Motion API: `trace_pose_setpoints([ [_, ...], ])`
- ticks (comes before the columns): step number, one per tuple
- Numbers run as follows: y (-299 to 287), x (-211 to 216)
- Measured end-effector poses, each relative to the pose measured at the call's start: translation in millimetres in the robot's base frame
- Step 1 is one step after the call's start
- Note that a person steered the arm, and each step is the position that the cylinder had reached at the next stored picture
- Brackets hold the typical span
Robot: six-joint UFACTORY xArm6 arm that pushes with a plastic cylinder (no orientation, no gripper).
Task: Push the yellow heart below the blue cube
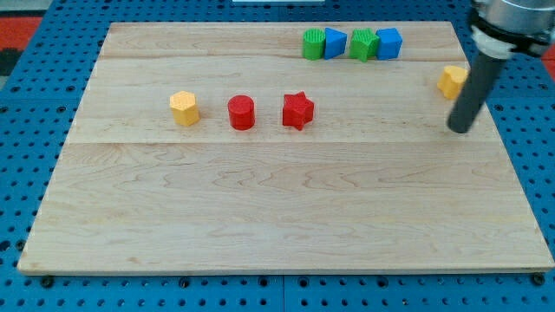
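Yellow heart (452, 81): at board's right edge, just up-left of my tip (461, 130), partly hidden behind rod. Tip bare, holding nothing. Blue cube (389, 42) farther up-left of tip. Heart needs leftward push, judged.

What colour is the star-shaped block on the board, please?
Red: the star shows clearly in the camera view, beside the red cylinder.
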State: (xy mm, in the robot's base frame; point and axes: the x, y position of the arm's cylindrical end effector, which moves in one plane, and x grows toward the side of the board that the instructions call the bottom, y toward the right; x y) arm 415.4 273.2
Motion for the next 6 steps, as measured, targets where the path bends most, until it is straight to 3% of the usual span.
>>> trace_pose_setpoints([
  [1,51.0,-66.3],
  [2,-51.5,-68.5],
  [3,-72.9,-71.8],
  [5,-0.1,-110.0],
  [6,14.8,-175.6],
])
